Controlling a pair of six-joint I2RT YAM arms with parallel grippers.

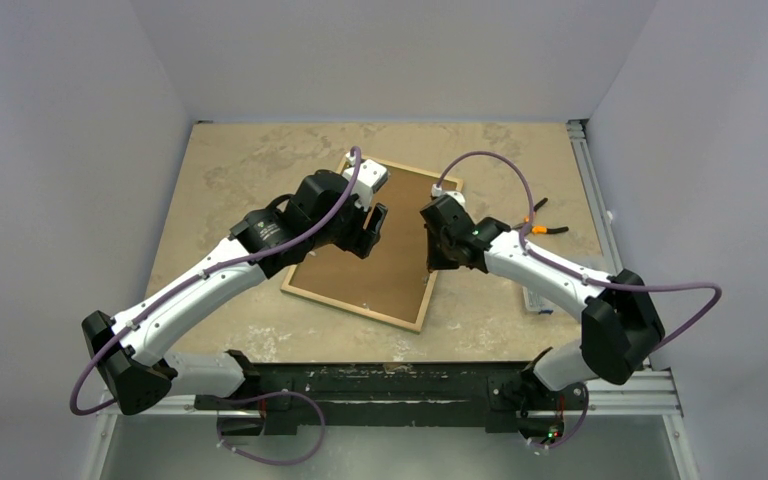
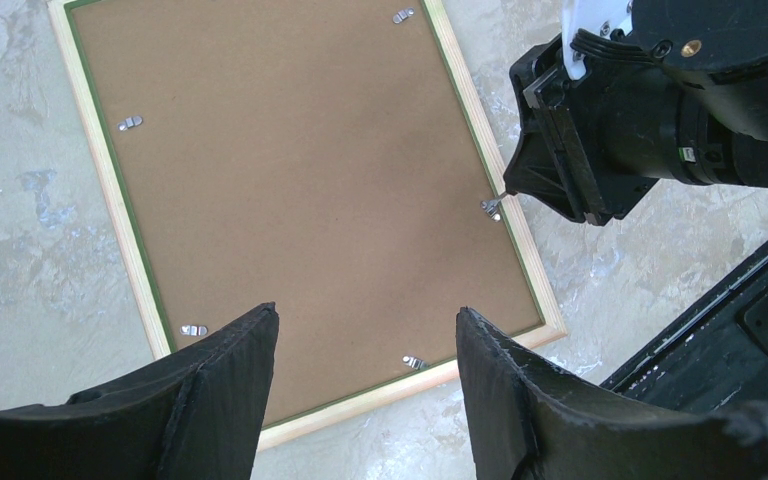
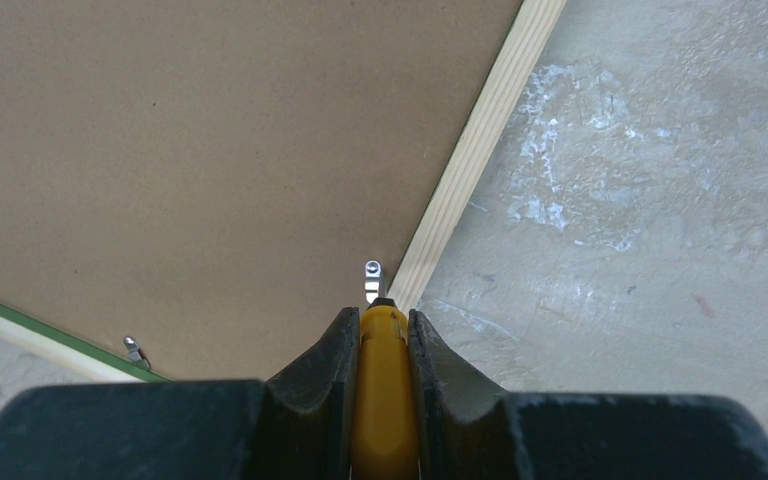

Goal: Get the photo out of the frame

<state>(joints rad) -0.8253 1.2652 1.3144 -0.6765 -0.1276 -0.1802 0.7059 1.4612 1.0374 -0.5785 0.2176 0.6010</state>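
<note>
Left arm stretches forward and bends down at the wrist; the left claw (image 2: 365, 314) hangs released, fingers wide, above the photo (image 2: 290, 180), which lies brown back up inside the frame (image 2: 530, 265) on the bench (image 2: 20, 250); right arm reaches in from the side, the right claw (image 3: 380, 313) clenched on a yellow tool (image 3: 382, 400); the tool's tip touches a metal clip (image 3: 371, 280) just ahead, at the frame's wooden edge; other clips (image 2: 193, 330) ring the back beneath the left claw.
</note>
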